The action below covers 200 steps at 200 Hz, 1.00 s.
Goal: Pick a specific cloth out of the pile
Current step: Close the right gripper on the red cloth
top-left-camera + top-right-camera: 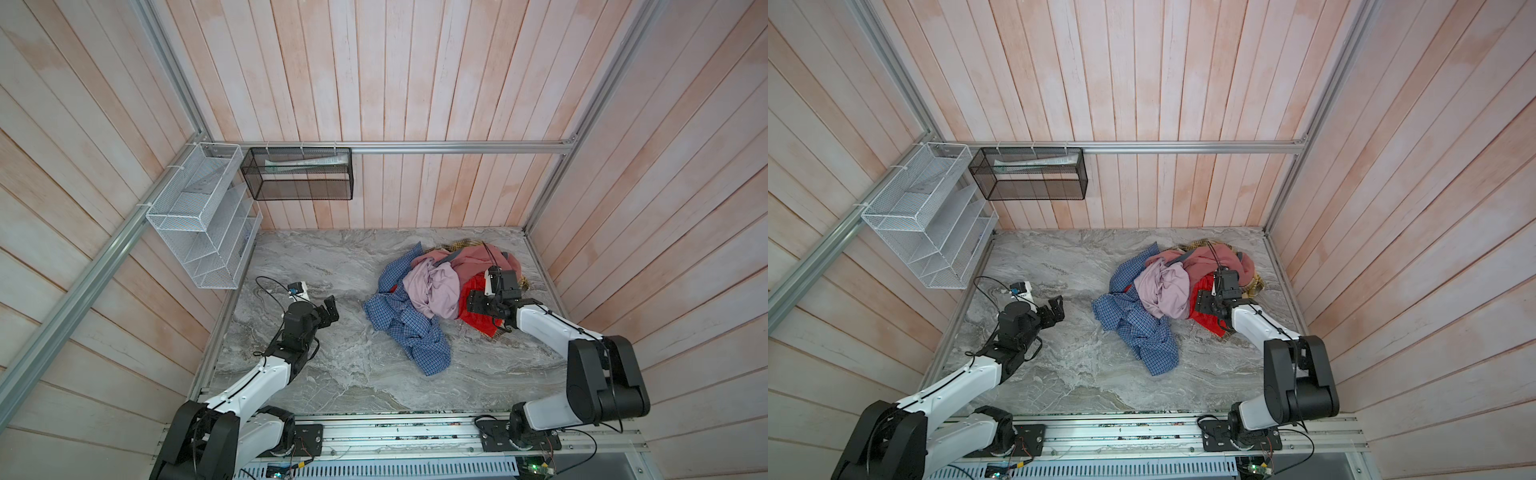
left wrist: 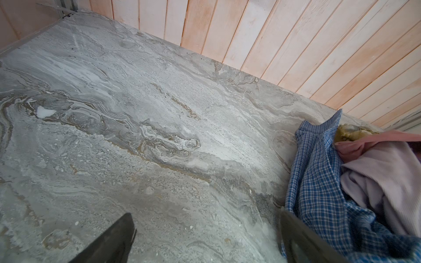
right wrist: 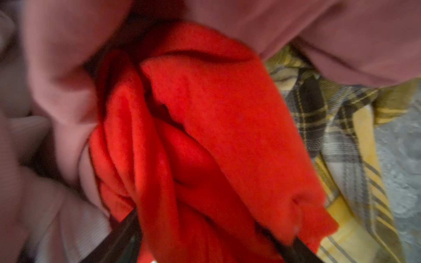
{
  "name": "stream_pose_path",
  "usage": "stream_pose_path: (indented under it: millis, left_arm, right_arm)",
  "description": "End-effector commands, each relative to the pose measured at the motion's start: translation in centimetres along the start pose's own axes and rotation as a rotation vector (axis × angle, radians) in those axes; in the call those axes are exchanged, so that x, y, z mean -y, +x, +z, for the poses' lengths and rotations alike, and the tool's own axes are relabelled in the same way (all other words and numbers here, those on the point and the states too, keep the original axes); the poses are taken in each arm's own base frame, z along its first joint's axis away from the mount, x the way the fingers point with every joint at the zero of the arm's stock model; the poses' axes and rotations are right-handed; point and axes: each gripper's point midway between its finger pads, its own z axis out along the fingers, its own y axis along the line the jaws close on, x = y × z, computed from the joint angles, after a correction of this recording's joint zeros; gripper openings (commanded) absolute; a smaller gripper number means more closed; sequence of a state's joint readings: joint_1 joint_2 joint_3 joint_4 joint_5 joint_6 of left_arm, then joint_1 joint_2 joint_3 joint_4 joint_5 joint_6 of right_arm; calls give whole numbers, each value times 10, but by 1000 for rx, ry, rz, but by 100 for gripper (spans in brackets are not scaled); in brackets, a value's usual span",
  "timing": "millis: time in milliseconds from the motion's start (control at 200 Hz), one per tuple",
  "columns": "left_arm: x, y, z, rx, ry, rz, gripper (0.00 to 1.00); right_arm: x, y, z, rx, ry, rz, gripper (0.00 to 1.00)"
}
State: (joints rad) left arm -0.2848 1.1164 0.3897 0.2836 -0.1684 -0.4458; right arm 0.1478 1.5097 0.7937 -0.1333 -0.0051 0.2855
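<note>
Seemingly light and limp, the thin bright red cloth [image 3: 216,113], tucked under a dusty-pink garment [image 1: 469,262] in the heap of mixed garments [image 1: 432,286] by the far right corner of the surface [image 1: 332,365], is judged best pinched at the bunched fold straddled by the parted jaws of the right gripper [image 3: 205,223], those of the left gripper [image 2: 205,211] being spread wide.

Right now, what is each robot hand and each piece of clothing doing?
red cloth: bunched, partly buried in the pile.
right gripper: open, red cloth between its jaws.
left gripper: open, empty, over bare table.
lilac-pink garment: crumpled on top of the pile.
dusty-pink garment: crumpled at the pile's far side.
blue checked shirt: crumpled, spilling onto the table.
yellow plaid cloth: underneath the red cloth.
</note>
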Motion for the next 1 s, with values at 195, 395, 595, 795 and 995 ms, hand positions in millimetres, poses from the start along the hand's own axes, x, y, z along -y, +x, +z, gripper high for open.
stream_pose_path:
  millis: [195,395,595,795,995]
  left_arm:
    - [-1,3,-6,5,4,-14,100]
    - [-1,4,-5,1,7,-14,100]
    - [1,5,-1,-7,13,-24,100]
    - [3,5,2,-11,19,-26,100]
    - [2,4,2,-10,12,-21,100]
  right_arm:
    - [-23,-4,-11,19,-64,-79,79]
    - [-28,3,-25,-4,-98,-99,76]
    - [-29,18,-3,-82,-65,-132,74]
    - [-21,18,16,-115,-4,-122,45]
    - [-30,6,-7,-67,-53,-96,0]
